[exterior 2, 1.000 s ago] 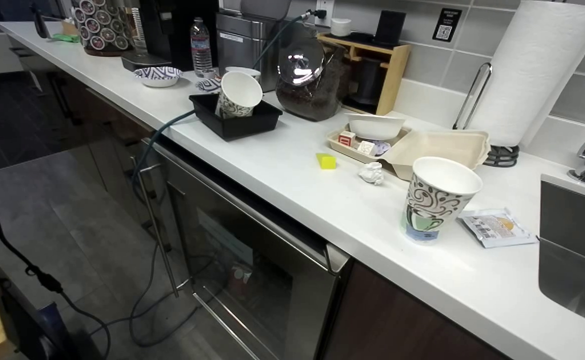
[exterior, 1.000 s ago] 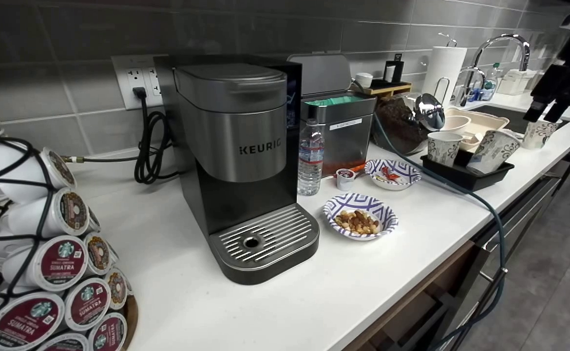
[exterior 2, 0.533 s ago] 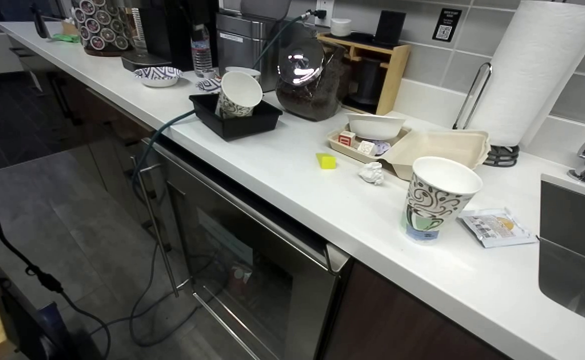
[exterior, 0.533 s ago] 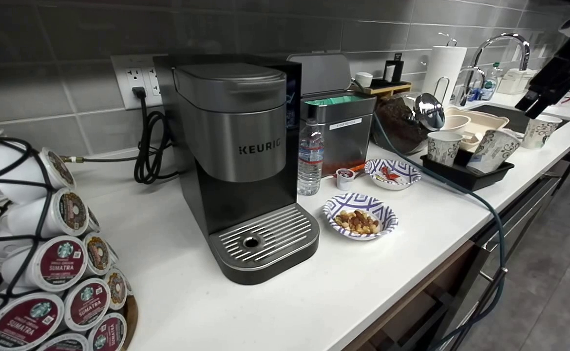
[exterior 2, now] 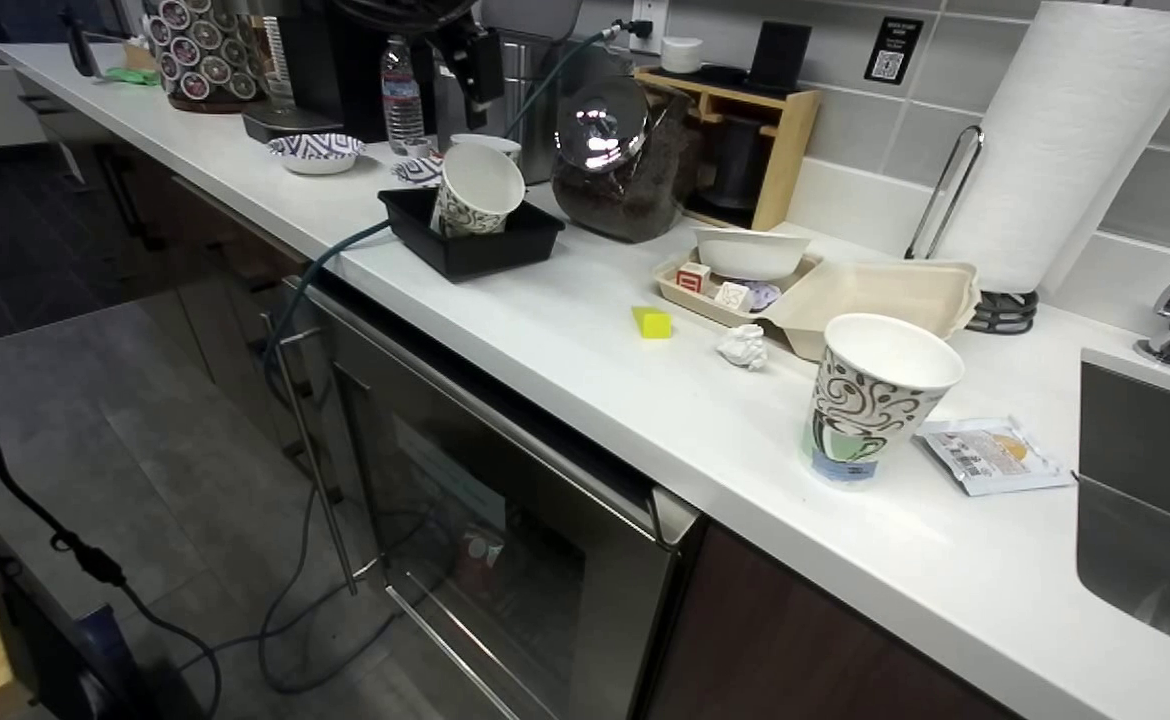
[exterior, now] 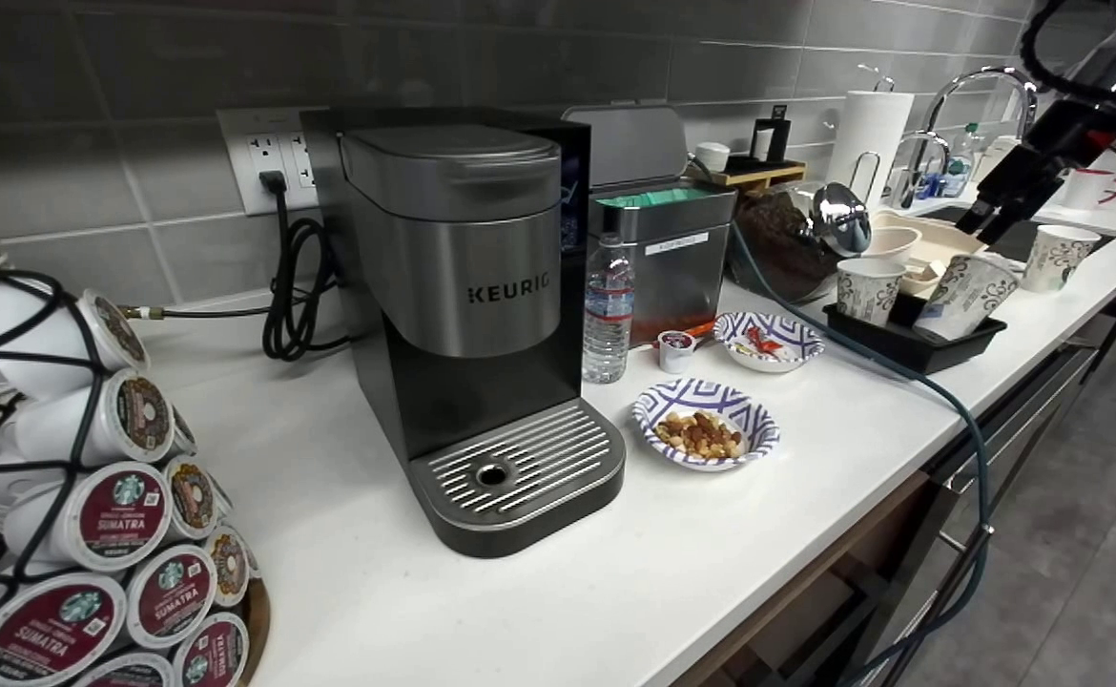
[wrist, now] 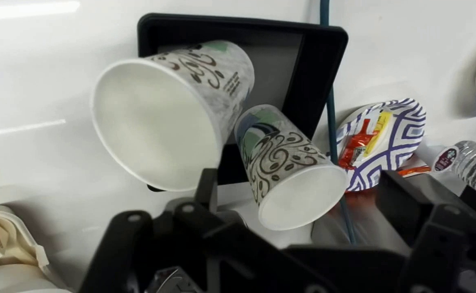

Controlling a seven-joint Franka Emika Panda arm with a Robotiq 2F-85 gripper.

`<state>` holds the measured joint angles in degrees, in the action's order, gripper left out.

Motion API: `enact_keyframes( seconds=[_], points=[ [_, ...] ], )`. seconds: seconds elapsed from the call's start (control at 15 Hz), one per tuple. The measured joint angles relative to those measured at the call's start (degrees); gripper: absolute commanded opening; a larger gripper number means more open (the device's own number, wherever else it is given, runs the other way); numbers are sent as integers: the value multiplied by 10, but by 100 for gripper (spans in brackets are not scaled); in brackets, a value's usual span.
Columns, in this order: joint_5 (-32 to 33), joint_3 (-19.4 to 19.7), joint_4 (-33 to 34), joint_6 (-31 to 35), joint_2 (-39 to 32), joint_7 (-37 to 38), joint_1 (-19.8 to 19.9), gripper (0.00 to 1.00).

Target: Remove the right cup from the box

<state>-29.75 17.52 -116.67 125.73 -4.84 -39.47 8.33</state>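
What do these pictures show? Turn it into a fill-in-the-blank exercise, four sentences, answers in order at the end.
The black box holds ____ paper cups.
In the wrist view, the gripper is ____, not shut.
In an exterior view, the wedge-like block is ____ in color.
The coffee maker bears the brand name ____.
Missing words: two; open; yellow; KEURIG.

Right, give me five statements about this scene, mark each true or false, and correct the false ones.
1. The tool is open and grips nothing. True.
2. The black box holds just one cup. False: the black box holds a tilted cup and a straighter cup.
3. The yellow block lies in the beige container. False: the yellow block is on the counter.
4. Another cup stands on the counter near the sink. True.
5. The water bottle stands beside the coffee maker. True.
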Motion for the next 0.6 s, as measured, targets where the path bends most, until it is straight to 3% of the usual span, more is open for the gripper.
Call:
enact_keyframes(
  seconds=[0.47,0.53,0.6],
  points=[
    [-5,-24,-10,36,-9,11,40,98],
    [-3,-25,-10,36,-12,14,45,79],
    [-1,-25,-10,36,-16,17,49,74]
  ],
)
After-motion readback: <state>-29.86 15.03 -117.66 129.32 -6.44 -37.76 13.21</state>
